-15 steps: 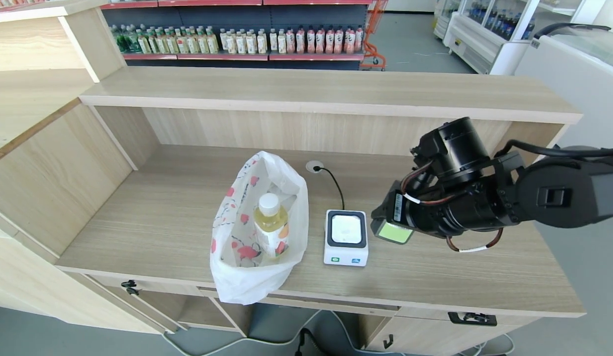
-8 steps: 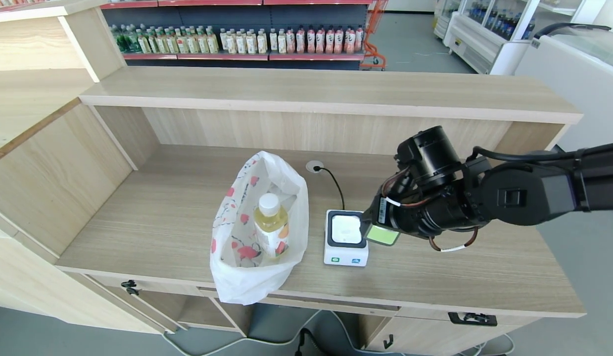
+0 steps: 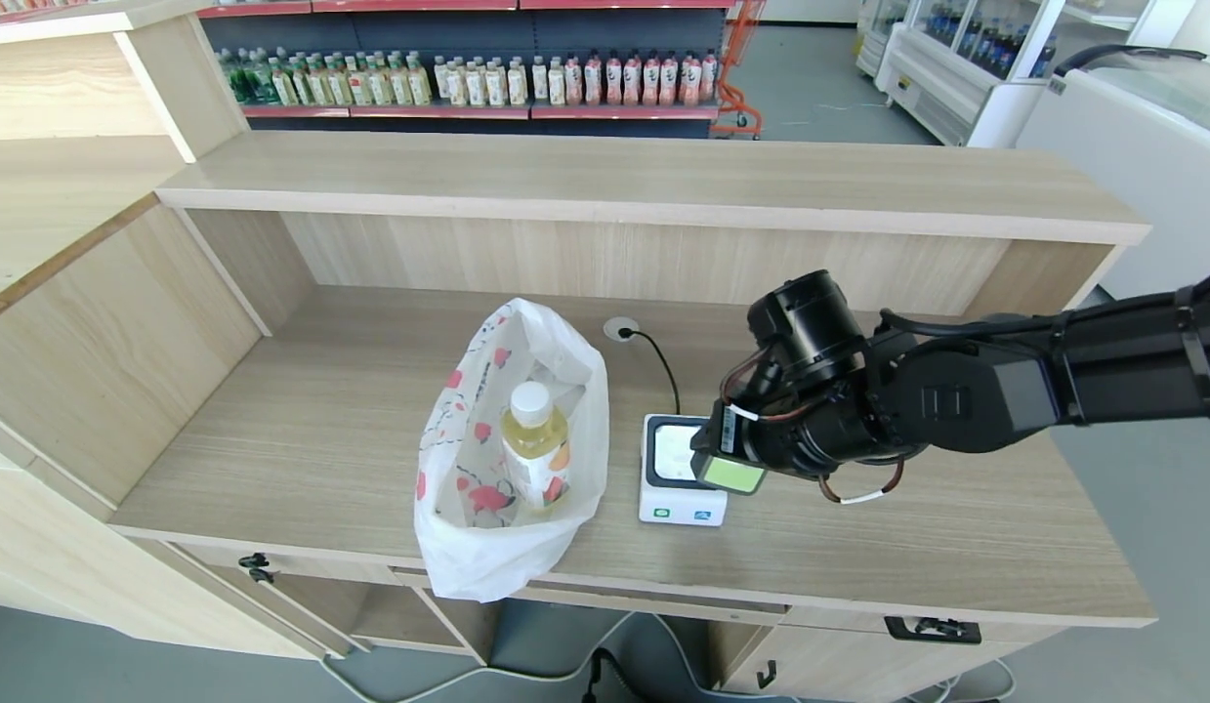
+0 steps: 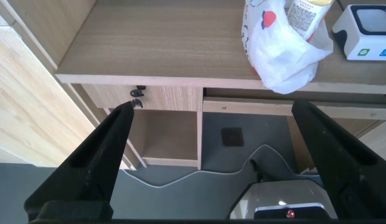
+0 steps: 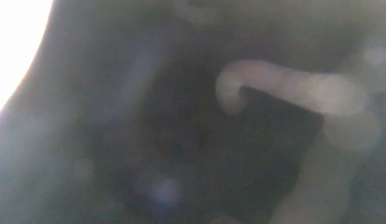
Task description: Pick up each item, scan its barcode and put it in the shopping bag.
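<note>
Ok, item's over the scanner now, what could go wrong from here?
1. The right tool holds the green item close over the scanner; going lower could knock it.
2. The shopping bag overhangs the counter's front edge with a bottle upright inside; a rough drop-in could tip it off.

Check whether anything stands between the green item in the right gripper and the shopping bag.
Nothing visible blocks it. The green item hangs in the right gripper over the scanner, and the shopping bag stands open just left of the scanner. A bottle already stands inside it.
</note>
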Tool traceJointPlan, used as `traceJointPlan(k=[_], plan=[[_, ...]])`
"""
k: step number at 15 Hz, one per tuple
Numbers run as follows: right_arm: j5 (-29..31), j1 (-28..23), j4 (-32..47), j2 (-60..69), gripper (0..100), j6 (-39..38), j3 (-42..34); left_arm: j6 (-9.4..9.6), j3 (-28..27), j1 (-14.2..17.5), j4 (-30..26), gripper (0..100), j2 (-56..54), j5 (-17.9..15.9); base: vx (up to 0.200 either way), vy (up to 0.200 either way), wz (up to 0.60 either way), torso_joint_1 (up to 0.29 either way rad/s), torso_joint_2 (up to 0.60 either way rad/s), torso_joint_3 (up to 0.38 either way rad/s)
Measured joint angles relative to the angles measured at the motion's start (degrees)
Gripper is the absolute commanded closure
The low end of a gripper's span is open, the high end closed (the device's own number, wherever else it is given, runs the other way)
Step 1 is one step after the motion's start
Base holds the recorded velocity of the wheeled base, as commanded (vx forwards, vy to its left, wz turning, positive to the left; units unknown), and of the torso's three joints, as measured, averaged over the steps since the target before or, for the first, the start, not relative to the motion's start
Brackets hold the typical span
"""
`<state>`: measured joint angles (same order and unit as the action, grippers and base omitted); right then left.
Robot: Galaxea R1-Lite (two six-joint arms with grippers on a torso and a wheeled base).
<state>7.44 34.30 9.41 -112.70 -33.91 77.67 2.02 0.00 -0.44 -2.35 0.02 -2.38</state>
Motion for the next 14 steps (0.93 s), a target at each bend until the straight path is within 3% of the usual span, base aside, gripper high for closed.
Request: traceJointPlan(k=[14], plan=[[0.3,0.7,0.2,-6.4,100,0.1,7.0,0.0,0.0,0.0,0.0,0,0.0,0.0,0.0,0.0,0.0,0.0,0.0,0.0]])
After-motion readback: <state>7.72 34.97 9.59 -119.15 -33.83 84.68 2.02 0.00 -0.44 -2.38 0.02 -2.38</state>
